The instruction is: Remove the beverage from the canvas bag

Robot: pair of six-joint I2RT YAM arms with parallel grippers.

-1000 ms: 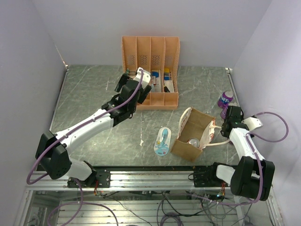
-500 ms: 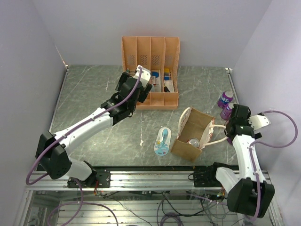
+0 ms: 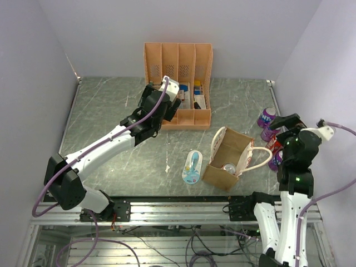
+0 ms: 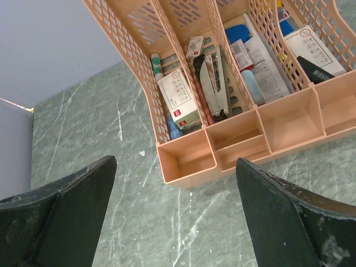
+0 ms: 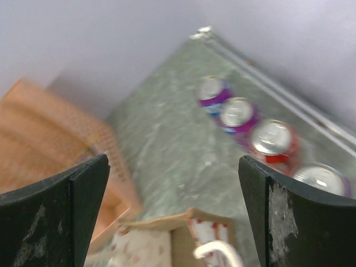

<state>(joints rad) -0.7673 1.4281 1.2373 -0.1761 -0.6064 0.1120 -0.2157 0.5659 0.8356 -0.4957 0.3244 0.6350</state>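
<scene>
My right gripper (image 5: 175, 214): wide open, empty, nr right edge. Risk: going for beverage (image 3: 229, 167) I snag canvas bag (image 3: 218, 175) handle & tip it, or bump cans (image 3: 268, 115).

Matt tan canvas bag (image 3: 218, 175), smooth veined grey-green stone-look desk (image 3: 111, 111), perforated orange plastic organizer (image 3: 178, 55), shiny metal-topped red can (image 5: 271, 136)

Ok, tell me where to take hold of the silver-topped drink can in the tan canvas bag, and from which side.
Grip the silver-topped drink can by its upper side wall, just under the rim, coming straight down from above. It appears to stand upright at the near end of the tan canvas bag, whose fabric walls block sideways approaches; only its mouth is open.
</scene>
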